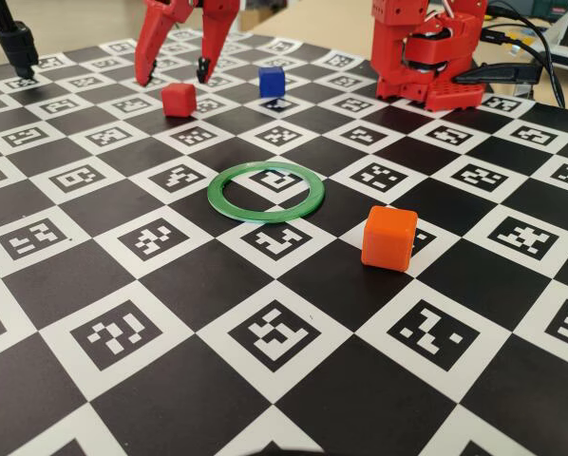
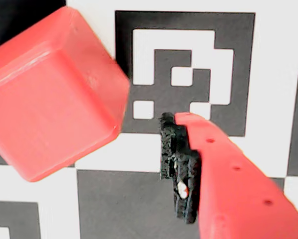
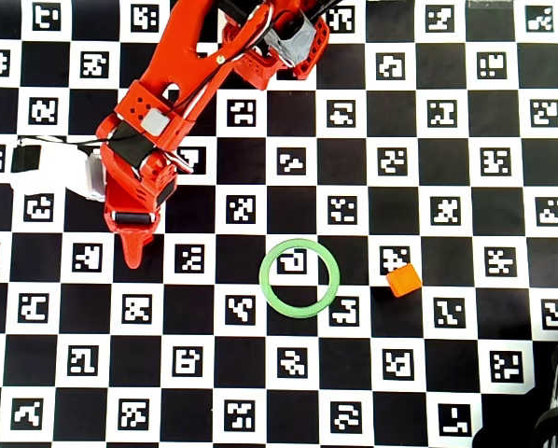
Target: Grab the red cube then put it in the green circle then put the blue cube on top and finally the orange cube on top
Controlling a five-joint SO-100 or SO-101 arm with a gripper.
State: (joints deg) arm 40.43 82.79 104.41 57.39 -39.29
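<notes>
Checkerboard marker table (image 1: 66, 285): first step is in hand. Gripper (image 1: 175, 72) hangs wide open and empty over the red cube (image 1: 179, 99), which sits well behind the green circle (image 1: 270, 191). Next move should be: descend, straddle the cube, close.

A red cube (image 1: 179, 99), a dark blue cube (image 1: 271, 81), a bright orange cube (image 1: 389, 238) and a green ring (image 1: 268, 191) lie on a black-and-white checkered board (image 1: 170, 285); each white square carries a black blocky marker. The robot arm (image 3: 158, 121) is red, and its finger (image 2: 184, 169) has what looks like a black pad.
</notes>
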